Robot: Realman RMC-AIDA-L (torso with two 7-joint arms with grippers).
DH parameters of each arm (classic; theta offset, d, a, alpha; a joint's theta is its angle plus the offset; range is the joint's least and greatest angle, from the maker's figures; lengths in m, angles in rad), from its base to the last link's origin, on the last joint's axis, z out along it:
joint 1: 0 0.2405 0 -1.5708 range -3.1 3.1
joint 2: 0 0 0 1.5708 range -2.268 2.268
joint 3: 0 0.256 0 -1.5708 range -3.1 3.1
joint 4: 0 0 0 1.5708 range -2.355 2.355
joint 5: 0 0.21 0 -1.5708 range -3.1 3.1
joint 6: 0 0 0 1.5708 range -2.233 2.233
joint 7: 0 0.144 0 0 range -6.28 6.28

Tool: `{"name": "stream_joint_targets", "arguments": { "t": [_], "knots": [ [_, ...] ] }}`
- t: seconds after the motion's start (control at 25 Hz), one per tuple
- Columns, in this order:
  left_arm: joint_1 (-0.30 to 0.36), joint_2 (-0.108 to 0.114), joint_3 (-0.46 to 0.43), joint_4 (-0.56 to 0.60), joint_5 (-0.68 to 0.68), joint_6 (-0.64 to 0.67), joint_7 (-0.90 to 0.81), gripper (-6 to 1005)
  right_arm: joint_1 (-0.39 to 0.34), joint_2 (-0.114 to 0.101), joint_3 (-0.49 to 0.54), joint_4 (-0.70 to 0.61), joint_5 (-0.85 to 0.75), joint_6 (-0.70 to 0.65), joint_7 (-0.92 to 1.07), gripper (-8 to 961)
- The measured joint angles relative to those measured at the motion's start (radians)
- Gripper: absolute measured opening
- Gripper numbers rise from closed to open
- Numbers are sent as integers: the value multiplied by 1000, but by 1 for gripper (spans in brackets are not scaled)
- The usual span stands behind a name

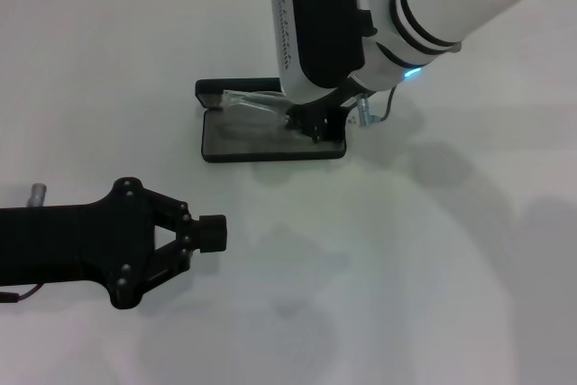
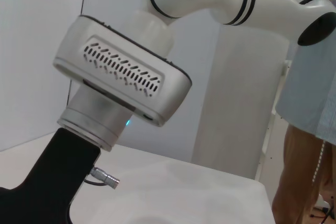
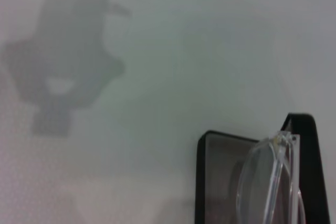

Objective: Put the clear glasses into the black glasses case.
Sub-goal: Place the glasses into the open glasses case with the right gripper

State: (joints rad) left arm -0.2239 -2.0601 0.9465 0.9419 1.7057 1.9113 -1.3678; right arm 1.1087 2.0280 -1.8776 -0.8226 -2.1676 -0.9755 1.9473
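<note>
The clear glasses [image 1: 255, 107], colourless and see-through, lie lengthwise in the open black glasses case [image 1: 270, 149], long axis parallel to the counter's [image 1: 469, 250] far edge. The right pincer [image 1: 311, 125] is over the case's right end, whether gripping I cannot tell. The left pincer [image 1: 209, 233] is closed near the near-left edge, bare counter around it.

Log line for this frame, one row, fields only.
right gripper: over open black hard-shell glasses case, on transparent plastic glasses | glasses: partly inside | left gripper: idle, near table edge

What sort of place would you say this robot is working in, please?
Probably a lab or test bench: a bare white table, plain white walls, and a person standing beside the robot.
</note>
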Motion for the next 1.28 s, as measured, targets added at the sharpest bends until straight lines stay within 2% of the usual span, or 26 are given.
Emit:
{"name": "stream_joint_targets", "arguments": {
  "t": [1.04,1.28],
  "knots": [
    [1,-3,2,0,2,2,-1,56,21,0,-14,28,9,4,18,53],
    [2,-3,2,0,2,2,-2,55,19,0,-20,28,8,11,17,107]
  ]
}}
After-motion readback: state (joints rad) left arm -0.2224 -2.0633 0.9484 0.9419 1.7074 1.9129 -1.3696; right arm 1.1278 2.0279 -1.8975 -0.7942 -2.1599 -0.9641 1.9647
